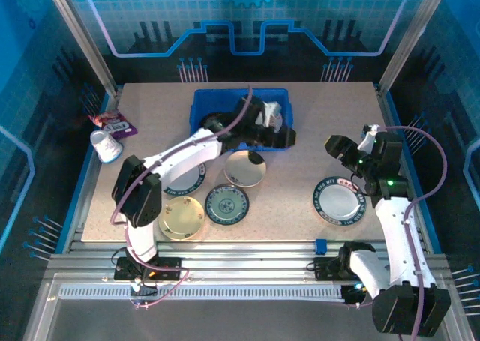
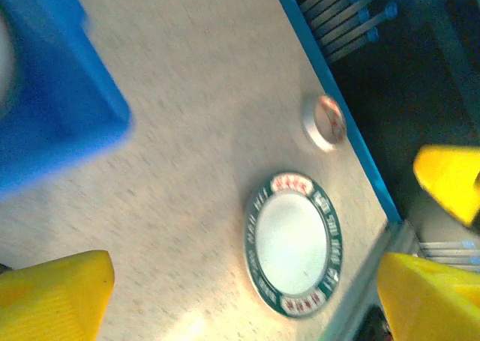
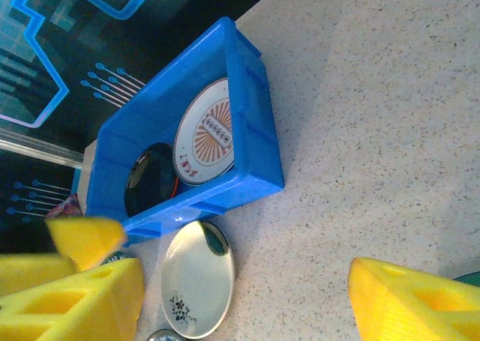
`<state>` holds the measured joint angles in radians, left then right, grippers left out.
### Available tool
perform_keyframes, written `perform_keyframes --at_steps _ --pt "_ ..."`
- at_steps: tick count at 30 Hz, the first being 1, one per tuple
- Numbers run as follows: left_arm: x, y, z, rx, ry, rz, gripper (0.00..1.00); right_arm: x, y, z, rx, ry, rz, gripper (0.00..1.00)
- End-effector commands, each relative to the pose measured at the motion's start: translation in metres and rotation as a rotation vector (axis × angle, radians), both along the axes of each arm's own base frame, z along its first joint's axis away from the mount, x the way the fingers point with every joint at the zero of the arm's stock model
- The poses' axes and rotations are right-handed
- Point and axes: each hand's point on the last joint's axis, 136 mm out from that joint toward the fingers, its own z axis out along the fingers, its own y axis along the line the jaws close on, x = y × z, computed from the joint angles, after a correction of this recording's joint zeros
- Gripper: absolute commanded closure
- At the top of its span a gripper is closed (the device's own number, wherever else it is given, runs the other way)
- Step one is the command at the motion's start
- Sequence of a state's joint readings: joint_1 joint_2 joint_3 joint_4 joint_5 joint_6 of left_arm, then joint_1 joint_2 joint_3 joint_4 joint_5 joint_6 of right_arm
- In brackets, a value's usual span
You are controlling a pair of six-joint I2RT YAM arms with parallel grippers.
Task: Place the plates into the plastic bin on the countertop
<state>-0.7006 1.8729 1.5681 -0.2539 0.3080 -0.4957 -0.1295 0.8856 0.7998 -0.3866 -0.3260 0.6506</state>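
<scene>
Left claw (image 1: 274,135) hangs wide, empty, over the plastic bin (image 1: 225,94) — a release pose; right claw (image 1: 339,148), wide too, hovers near the green-rimmed plate (image 1: 337,201), likely its next pick.

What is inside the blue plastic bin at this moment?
Inside the blue bin there is a white plate with an orange pattern and, beside it, a glossy black plate. Whatever lies under these two is covered.
</scene>
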Motion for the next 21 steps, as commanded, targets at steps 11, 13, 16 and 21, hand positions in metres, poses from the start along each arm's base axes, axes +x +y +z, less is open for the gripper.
perform_keyframes --at_steps 11,13,16,21 --pt "-0.045 -0.072 -0.094 0.071 0.145 -0.192 0.46 -0.007 -0.009 -0.012 0.093 0.015 -0.032 0.28" --pt "-0.049 -0.077 -0.100 0.075 0.164 -0.215 0.50 -0.008 -0.010 -0.013 0.098 0.014 -0.037 0.28" --pt "-0.055 -0.086 -0.108 0.072 0.197 -0.248 0.52 -0.007 -0.012 -0.014 0.104 0.013 -0.040 0.29" --pt "-0.054 -0.094 -0.129 0.097 0.239 -0.271 0.58 -0.005 -0.013 -0.018 0.129 0.016 -0.044 0.29"
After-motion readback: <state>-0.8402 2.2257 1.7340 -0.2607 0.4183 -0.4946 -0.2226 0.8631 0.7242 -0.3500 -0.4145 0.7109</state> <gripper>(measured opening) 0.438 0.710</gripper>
